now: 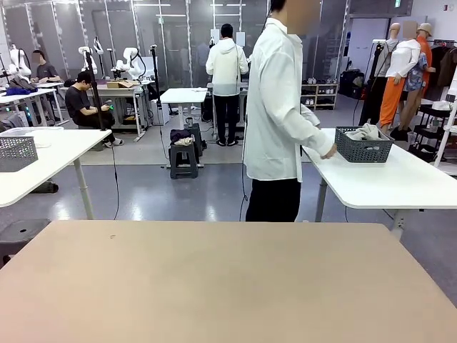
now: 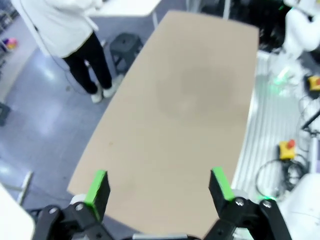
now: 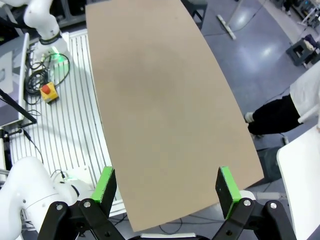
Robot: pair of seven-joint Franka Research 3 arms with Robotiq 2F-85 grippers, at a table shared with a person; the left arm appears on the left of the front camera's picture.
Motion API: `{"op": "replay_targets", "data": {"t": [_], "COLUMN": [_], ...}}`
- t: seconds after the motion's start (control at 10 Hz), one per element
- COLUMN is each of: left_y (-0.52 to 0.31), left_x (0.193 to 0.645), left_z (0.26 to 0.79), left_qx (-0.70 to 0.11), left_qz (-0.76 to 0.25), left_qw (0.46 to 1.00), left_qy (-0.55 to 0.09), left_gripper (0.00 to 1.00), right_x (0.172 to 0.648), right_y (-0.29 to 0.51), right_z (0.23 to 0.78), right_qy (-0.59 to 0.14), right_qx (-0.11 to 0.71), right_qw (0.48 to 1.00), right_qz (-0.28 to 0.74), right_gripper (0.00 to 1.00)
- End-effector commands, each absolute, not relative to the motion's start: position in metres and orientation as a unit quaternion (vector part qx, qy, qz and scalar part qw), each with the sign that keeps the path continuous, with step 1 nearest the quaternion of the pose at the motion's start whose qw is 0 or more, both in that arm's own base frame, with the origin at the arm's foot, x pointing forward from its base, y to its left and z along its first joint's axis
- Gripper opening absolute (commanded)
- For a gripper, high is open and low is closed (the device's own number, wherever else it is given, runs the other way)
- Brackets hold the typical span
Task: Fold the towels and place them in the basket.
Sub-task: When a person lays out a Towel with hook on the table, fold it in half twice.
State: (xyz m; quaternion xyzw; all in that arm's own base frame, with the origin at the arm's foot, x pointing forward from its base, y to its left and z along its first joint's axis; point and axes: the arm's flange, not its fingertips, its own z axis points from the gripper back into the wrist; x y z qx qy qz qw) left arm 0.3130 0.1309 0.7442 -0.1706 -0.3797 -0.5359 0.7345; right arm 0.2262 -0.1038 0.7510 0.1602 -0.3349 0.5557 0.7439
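Item 1. Left gripper [image 2: 159, 180]: green-padded jaws spread wide, nothing between them, poised above the beige table [image 1: 214, 286].
Item 2. Right gripper [image 3: 166, 177]: jaws likewise spread wide and holding nothing, above the same tabletop near its edge.
Item 3. Basket [image 1: 363, 151]: dark grey, lattice sides, standing on a white side table [image 1: 389, 186] at the right, well apart from the beige table.
Item 4. Towels [image 1: 365, 131]: pale cloth heaped loosely inside the basket, rising above its rim; count cannot be told.
Item 5. Person [image 1: 275, 107]: white shirt, dark trousers, standing beyond the beige table, turned toward the side table. Person's hand [image 1: 328, 151] rests on that table just beside the basket; whether it grasps anything cannot be told.
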Motion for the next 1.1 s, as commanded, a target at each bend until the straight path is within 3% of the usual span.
{"op": "replay_targets", "data": {"t": [0.0, 1.0], "left_y": [0.129, 0.117], "left_x": [0.315, 0.323], "left_z": [0.746, 0.74], "left_qx": [-0.213, -0.21], "left_qz": [-0.55, -0.554], "left_qw": [0.698, 0.701], "left_qy": [-0.407, -0.397], "left_gripper": [1.0, 1.0], "right_x": [0.225, 0.23], "right_y": [-0.113, -0.11], "right_z": [0.752, 0.749], "right_qy": [-0.349, -0.355], "right_qx": [0.182, 0.193], "right_qw": [0.723, 0.722], "right_qz": [0.568, 0.561], "right_gripper": [1.0, 1.0]}}
